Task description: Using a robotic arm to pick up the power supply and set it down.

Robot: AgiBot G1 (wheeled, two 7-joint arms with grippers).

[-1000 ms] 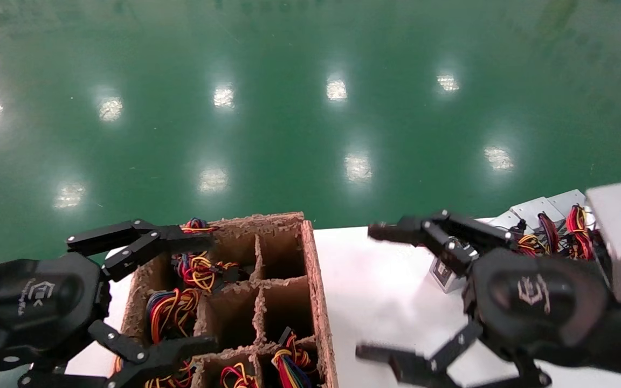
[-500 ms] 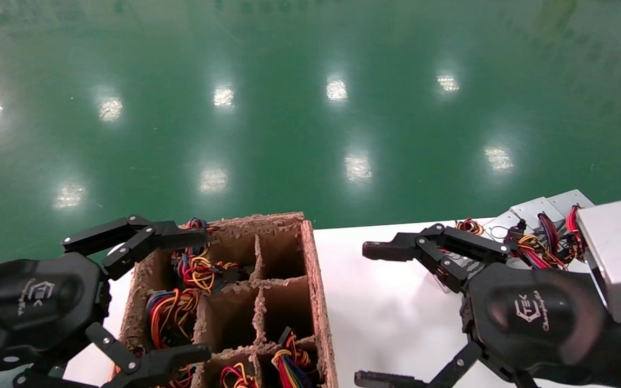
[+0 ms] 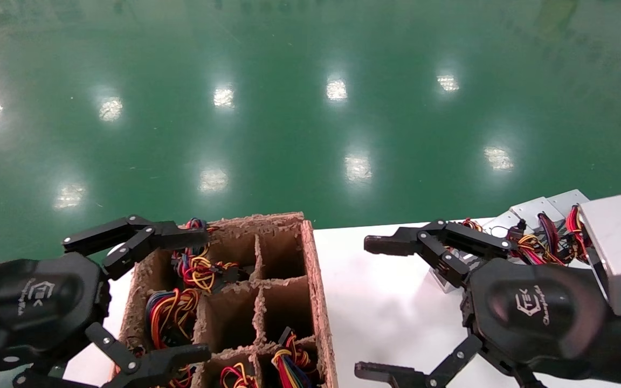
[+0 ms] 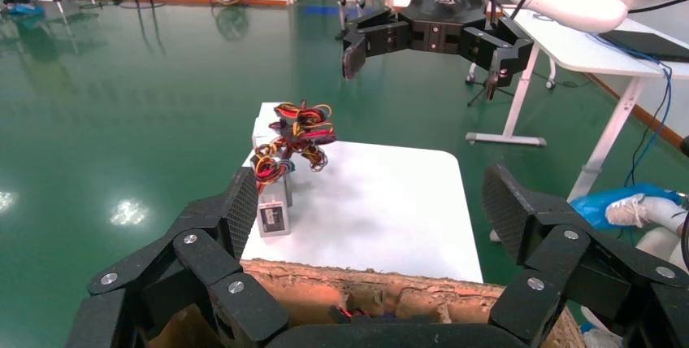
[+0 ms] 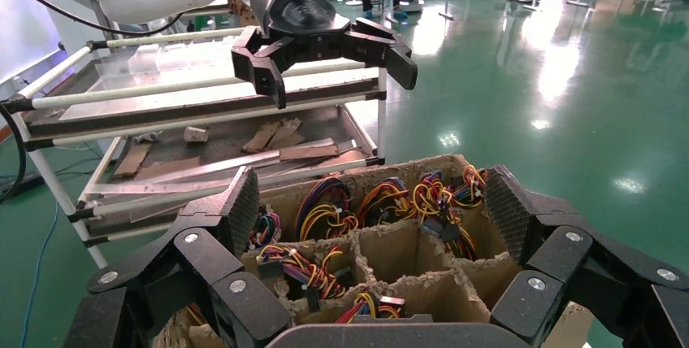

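Bright overhead lamps glare in spots on the glossy green floor (image 3: 310, 108); frames sharp.

A: Free room? 
B: Bare white table (image 3: 386, 302) between cardboard divider box (image 3: 318, 291) and power supplies (image 3: 537, 213).
A: Obstacles? 
B: Wire bundles (image 3: 194, 269) filling left cells; two centre cells open. Right gripper (image 3: 378, 307) spread above the bare strip.

a white logo with the letters "tek" stands on the palm of the left gripper (image 3: 146, 295) and of the right gripper (image 3: 383, 307). the small script beside each logo and the label on a power supply (image 4: 273, 210) are too small to read.
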